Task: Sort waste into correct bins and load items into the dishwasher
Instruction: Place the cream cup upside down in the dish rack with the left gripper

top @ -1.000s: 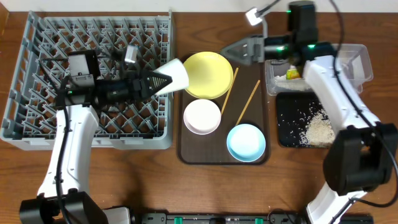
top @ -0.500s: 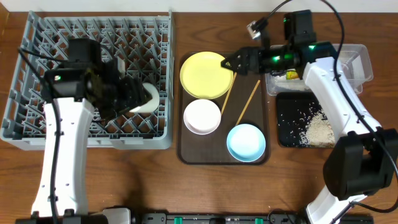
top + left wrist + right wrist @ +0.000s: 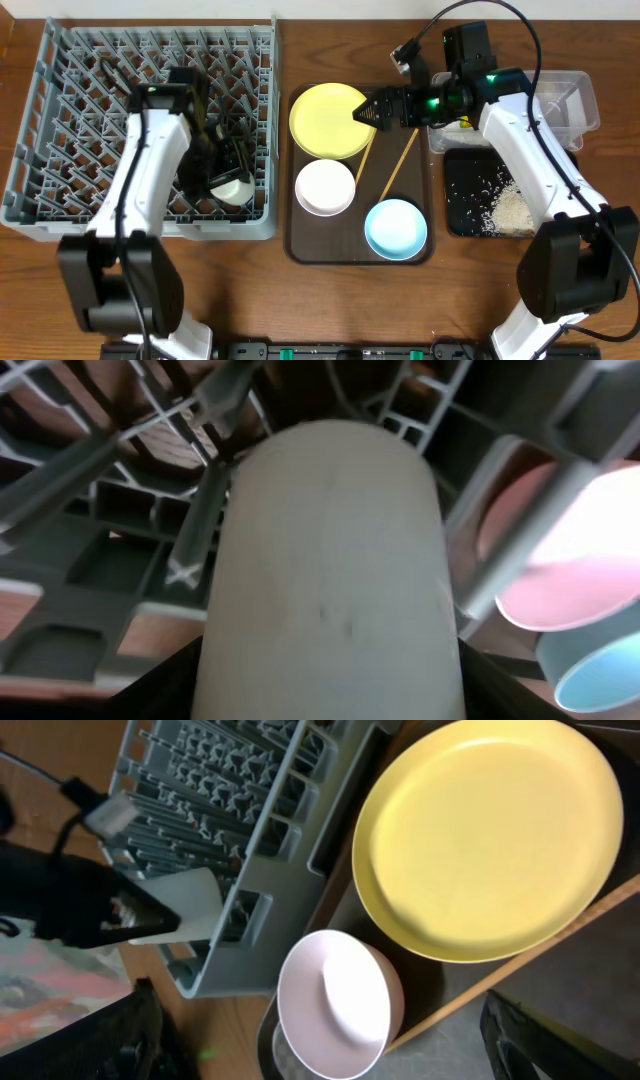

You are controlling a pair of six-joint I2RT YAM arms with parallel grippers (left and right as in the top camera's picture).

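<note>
Reading the overhead view as a clock with 12 at the far edge of the worktop, the left hand sat low inside the grey dish rack, toward its 4 o'clock corner. It was closed on the small white cup. In the left wrist view the cup filled the space between the jaws, with rack pegs close around it. Whether its base rested on the grid could not be told. That step looked nearly done, wanting only a release.

The right hand hovered with its jaws spread wide and nothing between them. Its tips pointed toward 9 o'clock, over the 3 o'clock rim of the yellow plate. The plate lay flat at the 12 o'clock end of the brown serving tray, so its bulk stretched from the fingertips toward 9 o'clock. The right arm was plainly the nearer one, since the left was occupied in the rack.

The two chopsticks lay just beside the right hand, at about 5 o'clock from it. Their long axes ran from 1 o'clock to 7 o'clock, and one lay against or very near the plate's rim. The white bowl sat at the plate's 6 o'clock.

A flat plate probably offered only its edge, so the grip would likely have to come at that 3 o'clock rim.
</note>
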